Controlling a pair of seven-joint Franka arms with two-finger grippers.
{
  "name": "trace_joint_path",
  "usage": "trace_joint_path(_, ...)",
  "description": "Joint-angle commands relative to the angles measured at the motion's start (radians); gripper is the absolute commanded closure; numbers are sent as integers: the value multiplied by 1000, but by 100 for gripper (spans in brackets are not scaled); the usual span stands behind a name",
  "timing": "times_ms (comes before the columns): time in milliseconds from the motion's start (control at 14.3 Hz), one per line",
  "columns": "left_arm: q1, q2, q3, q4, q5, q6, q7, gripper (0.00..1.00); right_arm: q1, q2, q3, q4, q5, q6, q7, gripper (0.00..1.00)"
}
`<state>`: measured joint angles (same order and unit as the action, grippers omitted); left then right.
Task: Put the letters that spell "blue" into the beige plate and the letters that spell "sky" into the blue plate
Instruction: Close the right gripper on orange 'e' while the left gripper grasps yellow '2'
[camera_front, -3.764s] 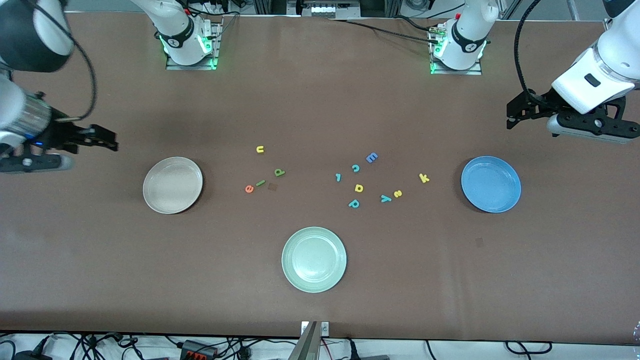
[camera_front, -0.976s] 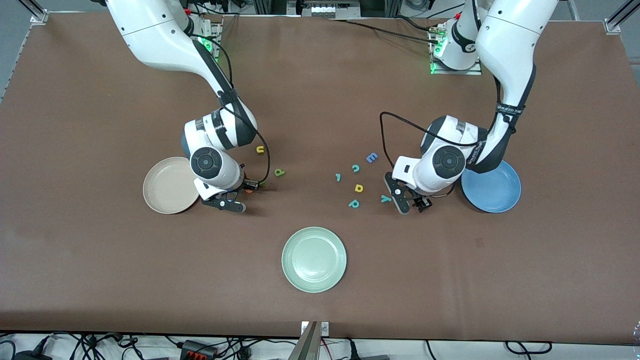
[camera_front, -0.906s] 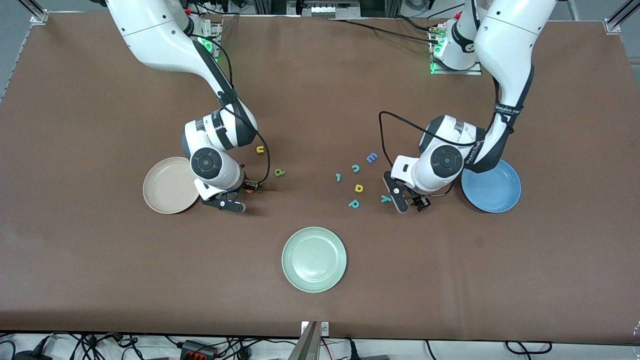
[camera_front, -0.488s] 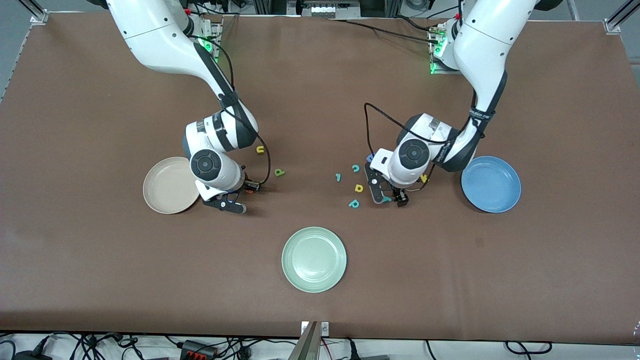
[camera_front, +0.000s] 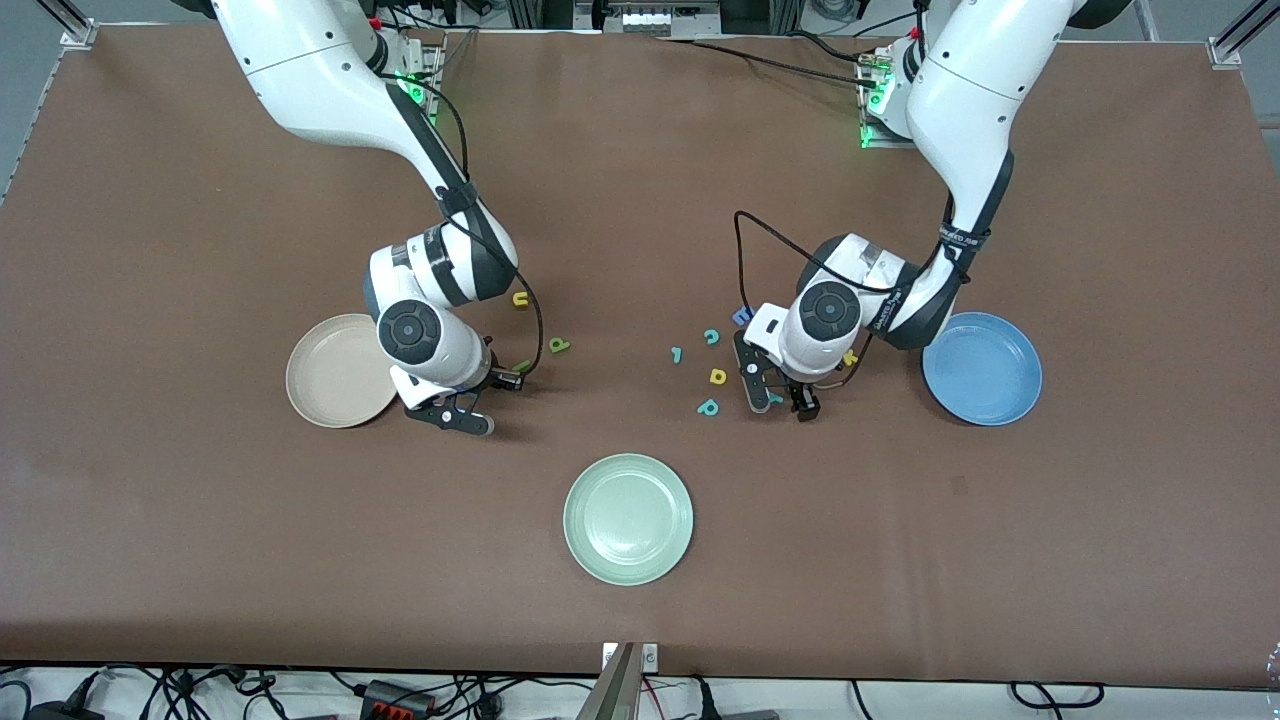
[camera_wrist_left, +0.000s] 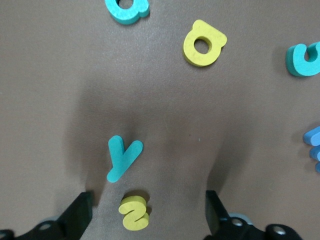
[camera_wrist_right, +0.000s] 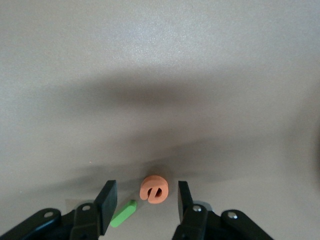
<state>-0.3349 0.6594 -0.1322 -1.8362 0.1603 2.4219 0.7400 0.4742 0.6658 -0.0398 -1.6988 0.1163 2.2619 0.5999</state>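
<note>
The right gripper (camera_wrist_right: 142, 205) is straddling the orange "e" (camera_wrist_right: 154, 189) with fingers parted, beside the beige plate (camera_front: 325, 375), lining up a pinch. The left gripper (camera_wrist_left: 147, 215) is hanging wide open over the yellow "s" (camera_wrist_left: 134, 212) and teal "y" (camera_wrist_left: 121, 157), near the blue plate (camera_front: 985, 370).

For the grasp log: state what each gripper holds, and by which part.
Nothing is held. The right gripper is open around the orange e; the left gripper is open over the yellow s.

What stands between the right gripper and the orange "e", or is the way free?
Nothing visible does. The right gripper is open with the orange "e" between its fingers; the green "l" lies beside it, near one finger.
</note>
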Motion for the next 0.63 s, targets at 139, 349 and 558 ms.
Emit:
trace_joint_path(139, 19, -9, -3, -1, 25, 3, 24, 76, -3, 26, 1, 11, 3, -16, 7, 42)
trace_joint_path(349, 31, -21, -3, 0, 25, 0, 59, 92, -3, 32, 1, 10, 6, -16, 12, 42)
trace_joint_path(558, 39, -21, -3, 5, 24, 0, 87, 98, -5, 37, 1, 4, 8, -18, 12, 43)
